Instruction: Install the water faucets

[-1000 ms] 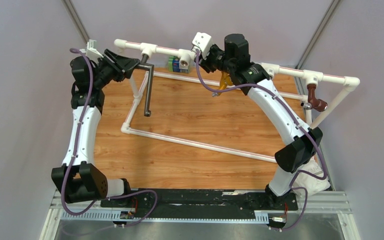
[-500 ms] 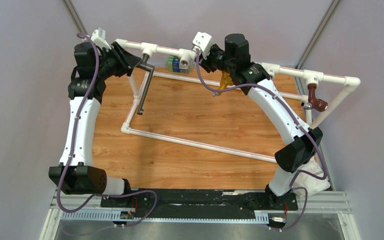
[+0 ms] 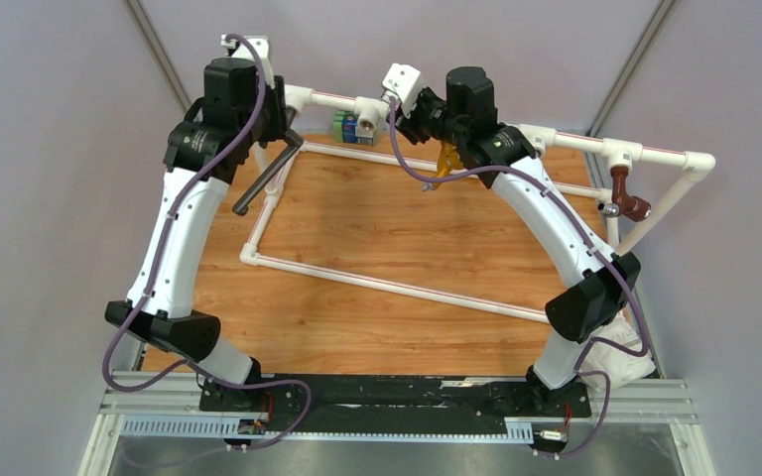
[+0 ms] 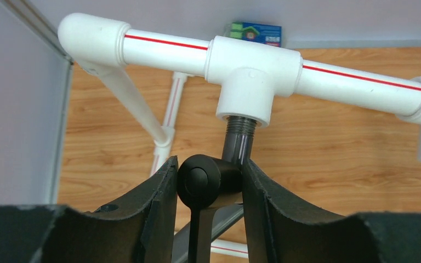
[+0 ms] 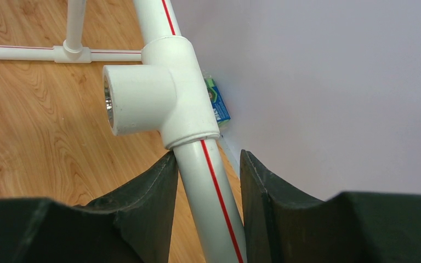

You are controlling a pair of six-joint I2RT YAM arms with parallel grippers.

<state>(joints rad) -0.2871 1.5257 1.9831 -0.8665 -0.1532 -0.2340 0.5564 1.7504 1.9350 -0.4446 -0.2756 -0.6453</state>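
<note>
The water faucet is a long dark tube slanting down-left from the white pipe frame's back rail. In the left wrist view its threaded stem enters a white T fitting. My left gripper is shut on the faucet's round black head, a pad on each side. From above, the left gripper sits at the rail's left end. My right gripper is shut on the red-striped white pipe, just below an empty T fitting. The top view shows the right gripper mid-rail.
The white pipe frame lies across the wooden table. An orange tap hangs under the right wrist, and a brown tap hangs at the frame's right end. A small blue-green box stands by the back wall.
My left arm has turned its wrist. The faucet's tube has rotated from pointing toward the near side to slanting left. The right arm has stayed still.
</note>
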